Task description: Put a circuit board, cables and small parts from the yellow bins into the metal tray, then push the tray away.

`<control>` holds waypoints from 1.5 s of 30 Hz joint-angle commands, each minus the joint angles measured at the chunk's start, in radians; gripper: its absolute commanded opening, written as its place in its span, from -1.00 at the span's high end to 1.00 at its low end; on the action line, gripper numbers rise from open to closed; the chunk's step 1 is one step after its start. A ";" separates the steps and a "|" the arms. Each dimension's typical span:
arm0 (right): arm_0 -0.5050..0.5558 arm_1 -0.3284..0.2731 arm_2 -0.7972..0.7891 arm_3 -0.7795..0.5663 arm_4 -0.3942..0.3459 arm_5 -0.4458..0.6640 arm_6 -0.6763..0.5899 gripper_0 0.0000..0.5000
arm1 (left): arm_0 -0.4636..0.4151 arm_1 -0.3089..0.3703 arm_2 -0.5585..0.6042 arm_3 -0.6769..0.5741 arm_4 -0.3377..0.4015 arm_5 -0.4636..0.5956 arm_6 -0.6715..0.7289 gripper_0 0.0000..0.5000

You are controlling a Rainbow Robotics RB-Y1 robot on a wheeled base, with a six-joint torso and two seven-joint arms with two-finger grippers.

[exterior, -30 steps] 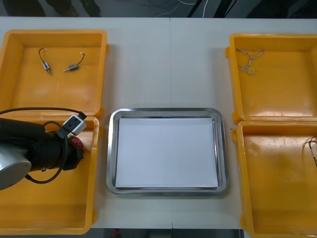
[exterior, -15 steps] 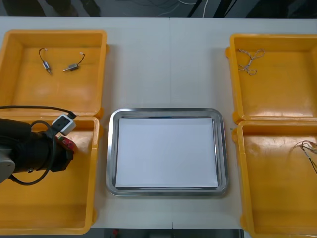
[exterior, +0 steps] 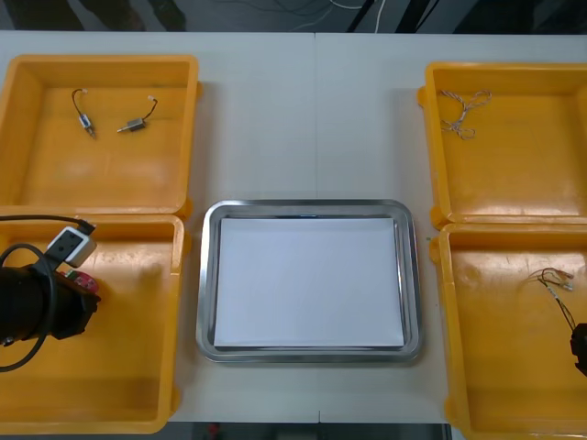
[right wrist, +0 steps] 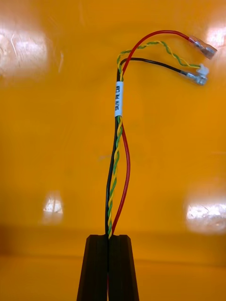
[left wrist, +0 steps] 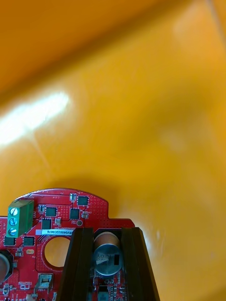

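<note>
My left gripper [left wrist: 107, 233] is shut on a round red circuit board [left wrist: 56, 216], its fingers [left wrist: 80, 263] clamping a silver cylinder on the board, just above the orange bin floor. In the front view this gripper [exterior: 85, 291] and the circuit board [exterior: 83, 280] sit over the near-left yellow bin [exterior: 128, 367]. My right gripper [right wrist: 109, 239] is shut on a cable bundle [right wrist: 117, 155] of red, black and twisted yellow-green wires, its plug ends hanging free. From the front, that cable [exterior: 555, 286] rises from the right gripper [exterior: 580, 353] over the near-right bin [exterior: 504, 367].
The metal tray [exterior: 209, 275], white inside, lies between the bins at the table's middle. Two small metal parts [exterior: 84, 121] with short leads lie in the far-left bin [exterior: 110, 174]. A pale twisted cable [exterior: 463, 112] lies in the far-right bin [exterior: 514, 174].
My left arm has drawn back to the left across the near-left bin with the circuit board. The cable in my right gripper has come further into the front view, moving left.
</note>
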 commanded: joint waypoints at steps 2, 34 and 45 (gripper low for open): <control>0.098 0.008 0.018 -0.079 0.018 -0.020 -0.042 1.00 | 0.124 0.051 0.066 -0.032 -0.019 -0.063 -0.140 1.00; 0.156 0.008 0.050 -0.082 0.040 -0.082 -0.068 -1.00 | 0.121 0.032 -0.003 0.035 0.022 -0.166 -0.100 1.00; 0.129 -0.012 0.024 -0.082 0.026 -0.089 -0.088 -1.00 | 0.092 0.033 -0.025 0.035 0.037 -0.169 -0.066 -1.00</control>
